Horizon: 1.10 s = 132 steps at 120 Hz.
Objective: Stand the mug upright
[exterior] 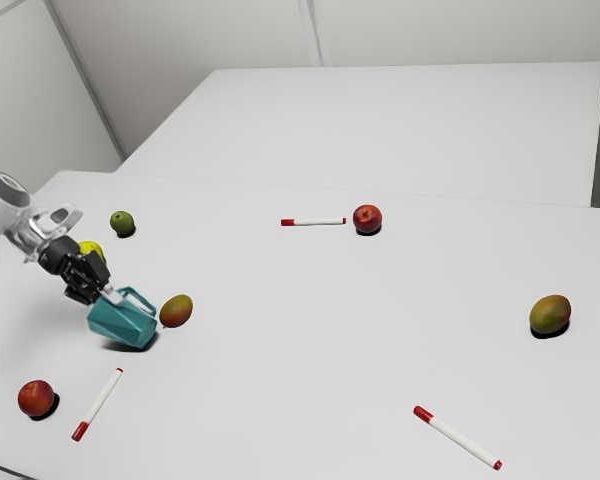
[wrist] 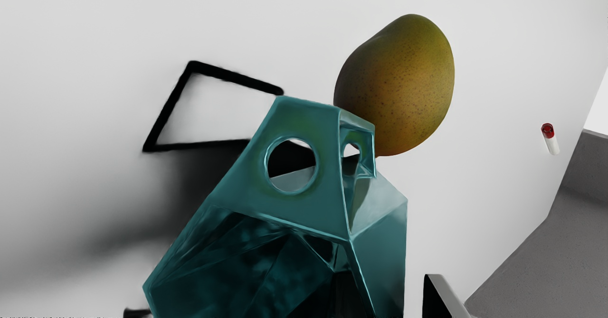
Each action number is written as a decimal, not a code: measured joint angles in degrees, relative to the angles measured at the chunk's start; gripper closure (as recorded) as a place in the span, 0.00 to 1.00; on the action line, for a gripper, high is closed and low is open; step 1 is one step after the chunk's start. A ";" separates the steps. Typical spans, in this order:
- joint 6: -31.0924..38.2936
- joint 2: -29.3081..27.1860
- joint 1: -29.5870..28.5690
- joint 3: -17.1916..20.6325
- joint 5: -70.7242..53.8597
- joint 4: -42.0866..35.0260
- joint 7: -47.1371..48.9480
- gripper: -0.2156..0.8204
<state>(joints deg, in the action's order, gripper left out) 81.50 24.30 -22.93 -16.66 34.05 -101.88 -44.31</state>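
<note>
clearly wide claw (exterior: 108,294), teal mug (exterior: 125,322) between its fingers, gap at one side

Bright light, source hard to tell; dark shadow (wrist: 204,175) beside the mug (wrist: 327,209).

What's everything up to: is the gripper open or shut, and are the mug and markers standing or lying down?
Gripper: open, around the mug
Mug: tipped over, not upright
Marker by the apple: lying flat
Marker nearest the mug: lying flat
Marker at the exterior view's lower right: lying flat
</note>
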 joint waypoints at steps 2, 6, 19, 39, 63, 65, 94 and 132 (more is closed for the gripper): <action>-0.04 -0.09 0.00 0.01 0.01 -0.09 0.05 0.80; -0.08 -0.49 0.00 0.03 0.02 -0.55 0.15 0.83; -0.16 -1.64 0.00 0.04 0.04 -1.37 0.46 0.89; -0.12 -2.33 0.00 0.05 -0.12 -1.50 0.83 0.95; 0.27 -6.97 0.44 0.49 -1.25 -1.52 1.45 0.97; 0.44 -7.93 0.68 0.90 -1.67 -1.53 1.58 0.97; 8.47 -21.22 15.61 3.24 -12.53 -5.55 4.08 0.97; 25.09 -25.08 32.46 7.31 -30.56 -13.56 9.82 0.97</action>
<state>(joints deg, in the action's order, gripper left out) 106.59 -0.78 9.53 -9.35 3.49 -115.44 -34.48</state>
